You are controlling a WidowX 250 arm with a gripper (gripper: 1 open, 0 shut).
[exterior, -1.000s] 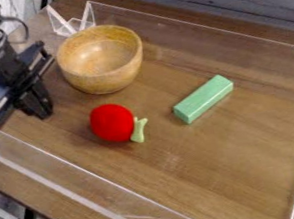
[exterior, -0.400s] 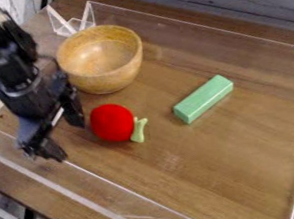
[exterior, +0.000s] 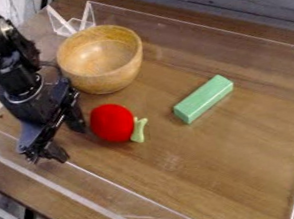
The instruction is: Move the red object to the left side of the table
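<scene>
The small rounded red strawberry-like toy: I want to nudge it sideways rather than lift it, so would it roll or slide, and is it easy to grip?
The small rounded red strawberry-like toy would probably roll or wobble, since its body looks round. Its pale green stem piece rests on the brown wood-grain table and may make it pivot. The smooth curved surface could slip between fingers.

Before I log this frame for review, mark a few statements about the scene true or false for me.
1. The red object lies inside the wooden bowl. False: it sits on the table, in front of the bowl.
2. The gripper is beside the red object. True.
3. The green block is stacked on the red object. False: it lies apart, on the side away from the gripper.
4. The bowl is empty. True.
5. The fingers have lifted the red object. False: it rests on the table.
</scene>
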